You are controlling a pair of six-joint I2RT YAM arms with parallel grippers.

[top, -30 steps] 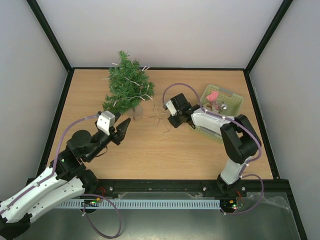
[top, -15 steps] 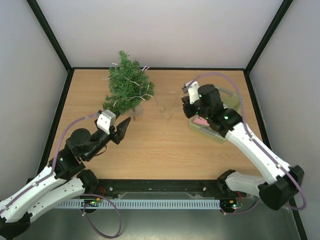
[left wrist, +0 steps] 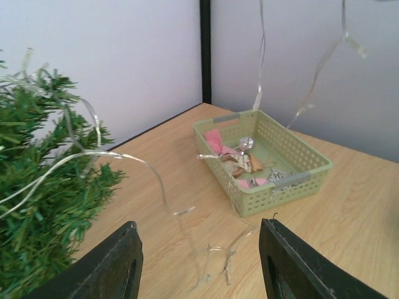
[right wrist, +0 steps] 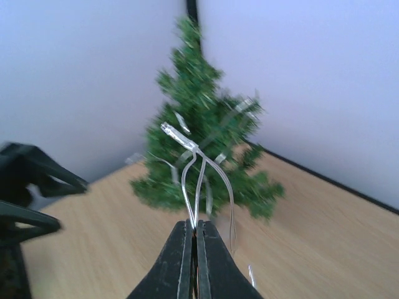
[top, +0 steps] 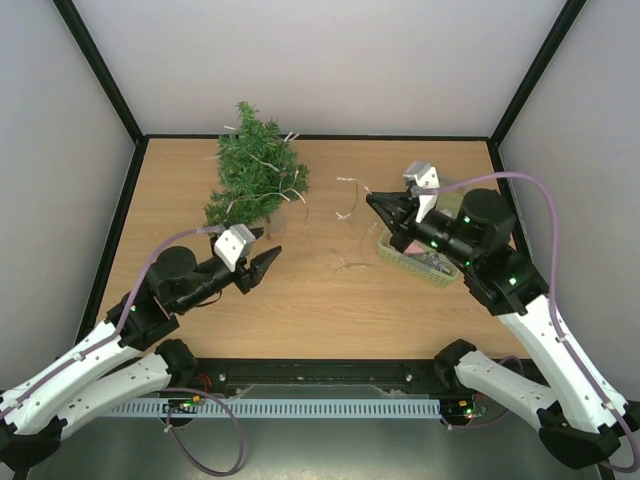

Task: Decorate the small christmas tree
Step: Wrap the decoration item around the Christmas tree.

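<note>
The small christmas tree (top: pixel 256 172) stands at the back left of the table, with a thin clear light string (top: pixel 346 200) draped on it and trailing right. The tree also shows in the right wrist view (right wrist: pixel 206 149) and at the left edge of the left wrist view (left wrist: pixel 37 205). My right gripper (top: pixel 372 200) is raised above the table, shut on the light string (right wrist: pixel 196 180), which loops up from its tips. My left gripper (top: pixel 272 258) is open and empty, low over the table in front of the tree; the string (left wrist: pixel 156 180) lies ahead of it.
A pale green basket (top: pixel 432 268) with pink, silver and brown ornaments sits at the right, partly under the right arm; it also shows in the left wrist view (left wrist: pixel 293 180). Black frame edges and grey walls bound the table.
My right arm swung up and back over the basket, lifting the light string off the table. My left gripper moved right and forward, staying open.
</note>
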